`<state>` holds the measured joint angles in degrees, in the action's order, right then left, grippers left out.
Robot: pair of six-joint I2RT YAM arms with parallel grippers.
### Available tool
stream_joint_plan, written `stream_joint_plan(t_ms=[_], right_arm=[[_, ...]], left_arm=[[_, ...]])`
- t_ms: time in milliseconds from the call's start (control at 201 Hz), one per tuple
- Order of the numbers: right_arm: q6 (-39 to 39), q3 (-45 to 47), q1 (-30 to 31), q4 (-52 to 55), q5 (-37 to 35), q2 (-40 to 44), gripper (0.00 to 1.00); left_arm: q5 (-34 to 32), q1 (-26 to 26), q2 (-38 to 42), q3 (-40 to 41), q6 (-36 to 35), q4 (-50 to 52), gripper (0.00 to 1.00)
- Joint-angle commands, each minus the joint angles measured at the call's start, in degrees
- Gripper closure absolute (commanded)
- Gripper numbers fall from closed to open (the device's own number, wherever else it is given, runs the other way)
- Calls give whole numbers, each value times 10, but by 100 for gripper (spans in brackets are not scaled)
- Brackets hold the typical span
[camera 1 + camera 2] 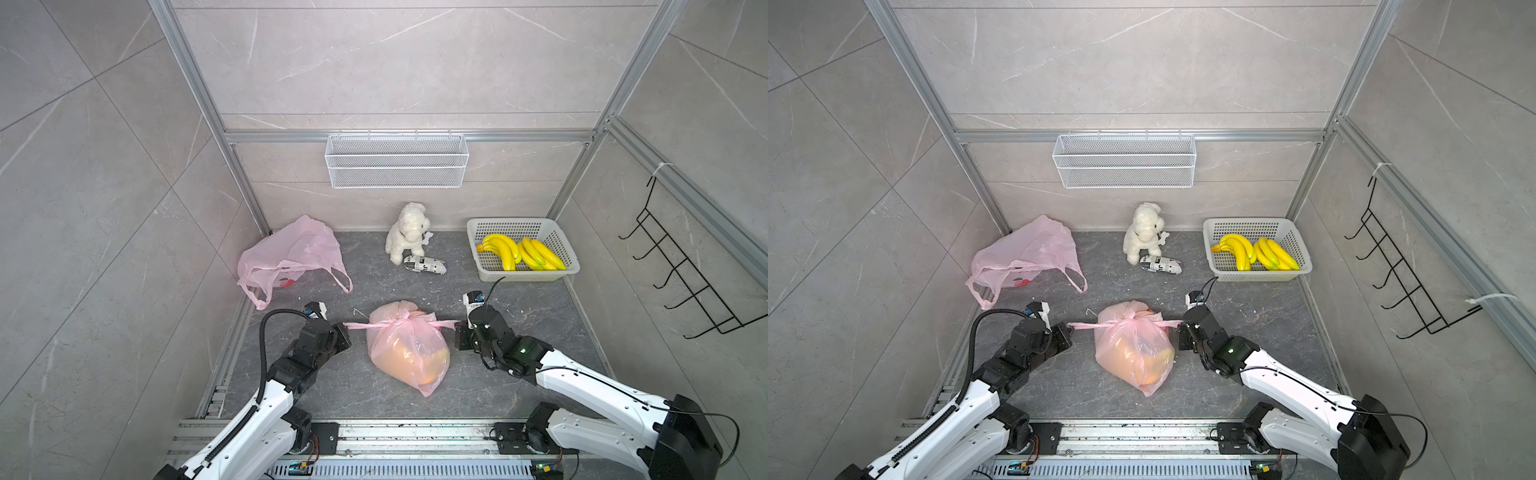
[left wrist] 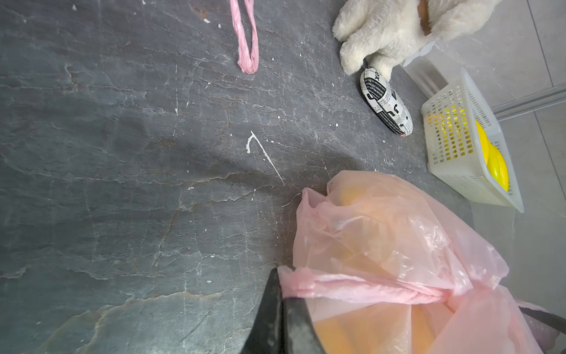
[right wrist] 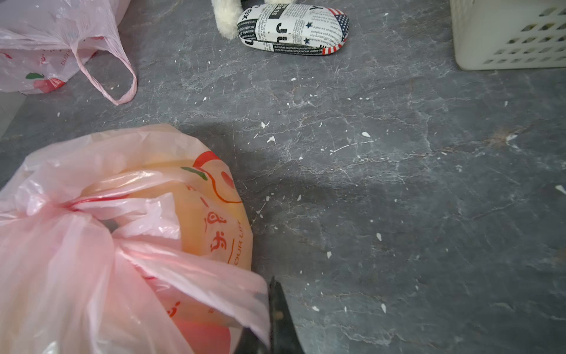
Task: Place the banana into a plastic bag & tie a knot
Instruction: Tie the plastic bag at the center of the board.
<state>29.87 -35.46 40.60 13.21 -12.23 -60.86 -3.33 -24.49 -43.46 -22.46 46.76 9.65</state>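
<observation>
Knotted bag (image 1: 409, 353) lies taut between left gripper (image 1: 348, 326) and right gripper (image 1: 457, 324)

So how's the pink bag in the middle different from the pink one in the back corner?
The middle bag bulges with yellow-orange contents; the corner bag lies slumped and flat. The middle bag's neck is cinched, its handles pulled taut by the left hand and right hand; the corner bag's handles lie loose. Both are translucent pink with red print.

Thin glossy plastic bag (image 1: 409, 353) on matt, rough stone-look table (image 1: 519, 374).
</observation>
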Motion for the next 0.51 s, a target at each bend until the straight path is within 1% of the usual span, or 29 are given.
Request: stream_joint_plan(t_ms=[0, 100, 224, 383, 503], right_arm=[[12, 1, -36, 72, -90, 2, 100], [-19, -28, -36, 56, -52, 3, 100], [-49, -100, -37, 56, -17, -21, 100], [-87, -239, -36, 58, 1, -85, 100], [-111, -375, -37, 83, 18, -177, 100]], left_arm=[[-122, 42, -5, -2, 18, 27, 100], [-103, 42, -14, -20, -6, 6, 100], [-96, 43, -48, -87, -44, 10, 100], [-104, 46, -109, -228, -108, 28, 100], [-98, 71, -181, -347, -148, 52, 100]])
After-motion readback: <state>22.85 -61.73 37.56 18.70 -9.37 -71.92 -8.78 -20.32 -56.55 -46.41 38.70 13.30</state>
